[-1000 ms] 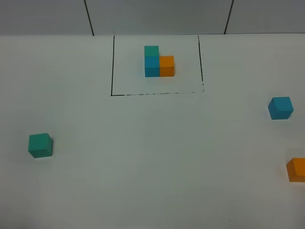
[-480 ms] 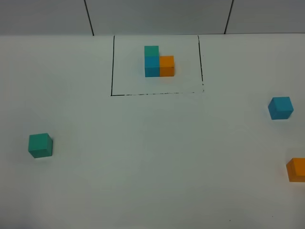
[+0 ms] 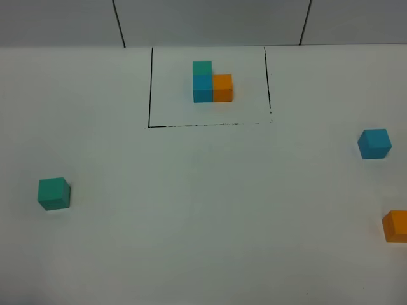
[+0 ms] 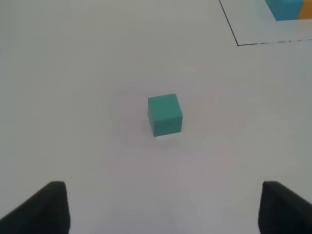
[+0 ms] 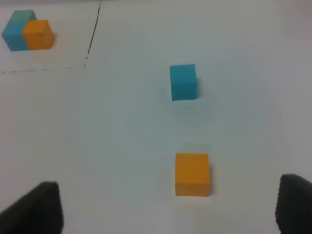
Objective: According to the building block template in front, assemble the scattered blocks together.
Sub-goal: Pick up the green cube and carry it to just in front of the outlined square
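Bench point(image 3: 203, 210) was plain white. The template point(image 3: 212, 82) sat at the far middle of the bench, inside a thin black rectangle point(image 3: 150, 89) drawn on the surface. It was a blue cube with an orange one touching its right side and a teal-green one touching its far edge (on top or behind, I could not tell from the high view). Three loose cubes lay outside the frame, all well apart from it. The teal-green cube point(image 3: 53, 193) stood alone at the near left. The sky-blue cube point(image 3: 374, 143) was at the far right, and the orange cube point(image 3: 395, 226) lay nearer the camera, partly cut off by the right edge of the high view. These two were near one another but apart. The left tool point(image 4: 165, 207) was spread wide, with the teal-green cube ahead of it, roughly centred between the dark tips and clear of both. The right tool point(image 5: 168, 207) was likewise spread wide, with the orange cube just ahead between its tips and the sky-blue cube beyond that.
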Tool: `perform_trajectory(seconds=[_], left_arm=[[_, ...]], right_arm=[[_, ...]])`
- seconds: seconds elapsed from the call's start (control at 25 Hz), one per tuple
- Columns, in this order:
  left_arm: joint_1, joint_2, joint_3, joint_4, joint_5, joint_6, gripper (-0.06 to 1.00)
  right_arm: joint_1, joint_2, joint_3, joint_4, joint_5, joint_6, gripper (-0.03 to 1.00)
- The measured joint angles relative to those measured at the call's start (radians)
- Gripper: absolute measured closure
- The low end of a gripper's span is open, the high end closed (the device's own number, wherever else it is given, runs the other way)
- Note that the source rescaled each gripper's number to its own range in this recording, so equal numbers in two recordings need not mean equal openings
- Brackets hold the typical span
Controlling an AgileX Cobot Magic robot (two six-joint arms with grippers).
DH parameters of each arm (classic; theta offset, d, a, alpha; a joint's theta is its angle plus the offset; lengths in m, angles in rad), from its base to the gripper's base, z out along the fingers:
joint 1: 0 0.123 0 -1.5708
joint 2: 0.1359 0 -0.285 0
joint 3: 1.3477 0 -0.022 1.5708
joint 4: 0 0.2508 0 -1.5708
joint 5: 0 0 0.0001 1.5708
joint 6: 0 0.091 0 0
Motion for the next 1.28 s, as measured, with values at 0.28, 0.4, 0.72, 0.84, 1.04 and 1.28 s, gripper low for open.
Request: perform_trajectory(seconds=[0.28,0.4,0.72,0.84,1.04,1.28], left_arm=[[0.000,0.102,-0.016,0.007,-0.073,0.000,0.16],[0.000,0.239,-0.021,0.013,-0.135,0.000,0.15],[0.000,0.758,-0.082,0.019,-0.301,0.023,0.14],[0.000,0.956,-0.155,-0.001,-0.324,0.023,0.14],[0.000,1.205,-0.242,-0.086,-0.333,0.022,0.14],[0.000,1.371,-0.280,-0.082,-0.325,0.020,0.14]], right_arm=[[0.000,0.000,0.000,0.000,0.000,0.003,0.20],[0.000,0.000,0.000,0.000,0.000,0.003,0.20],[0.000,0.000,0.000,0.000,0.000,0.003,0.20],[0.000,0.000,0.000,0.000,0.000,0.003,0.20],[0.000,0.000,0.000,0.000,0.000,0.003,0.20],[0.000,0.000,0.000,0.000,0.000,0.004,0.20]])
